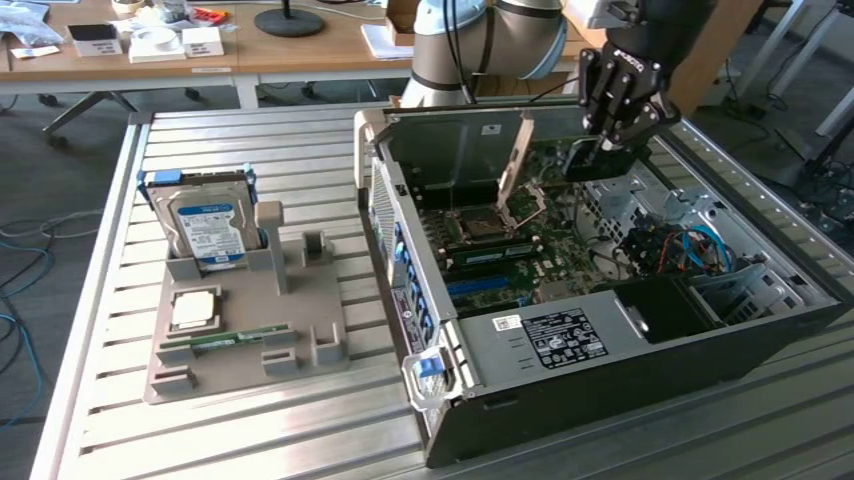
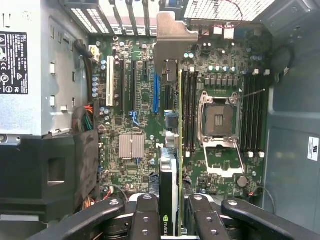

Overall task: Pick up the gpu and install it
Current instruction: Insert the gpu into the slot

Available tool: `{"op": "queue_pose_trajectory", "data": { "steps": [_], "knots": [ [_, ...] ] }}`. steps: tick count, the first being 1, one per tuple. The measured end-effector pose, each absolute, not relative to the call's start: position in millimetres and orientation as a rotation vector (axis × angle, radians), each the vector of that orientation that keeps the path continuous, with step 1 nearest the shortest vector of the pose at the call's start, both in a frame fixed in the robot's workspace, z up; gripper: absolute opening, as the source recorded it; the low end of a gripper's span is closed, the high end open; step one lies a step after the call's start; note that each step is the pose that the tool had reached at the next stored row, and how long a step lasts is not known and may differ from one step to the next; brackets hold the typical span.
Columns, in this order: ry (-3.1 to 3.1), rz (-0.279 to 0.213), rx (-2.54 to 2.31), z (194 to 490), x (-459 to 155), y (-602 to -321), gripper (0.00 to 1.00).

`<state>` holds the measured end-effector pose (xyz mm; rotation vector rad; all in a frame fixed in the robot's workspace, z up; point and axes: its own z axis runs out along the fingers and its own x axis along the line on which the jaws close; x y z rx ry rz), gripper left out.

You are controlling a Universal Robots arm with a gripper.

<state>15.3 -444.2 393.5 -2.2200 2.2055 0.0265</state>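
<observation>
The gpu is a thin dark card that hangs above the motherboard inside the open computer case. My gripper is shut on it from above, near the case's back wall. In the wrist view the gpu shows edge-on between my two fingers, and its pale metal bracket points toward the case's slot openings. The card runs to the right of the blue expansion slot and the black slots beside it, and does not appear seated in any of them.
The silver power supply fills the case's near corner, and blue cables lie toward the exterior view's right. The CPU socket has its lid raised. On the slatted table, a grey holder carries a hard drive, a chip and a green memory stick.
</observation>
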Motion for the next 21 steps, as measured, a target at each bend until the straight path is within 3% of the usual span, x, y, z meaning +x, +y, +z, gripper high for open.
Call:
{"op": "queue_pose_trajectory", "data": {
  "steps": [21],
  "knots": [
    [2.206,0.026,-2.220,383.6,7.2,-444.2,0.27]
  ]
}}
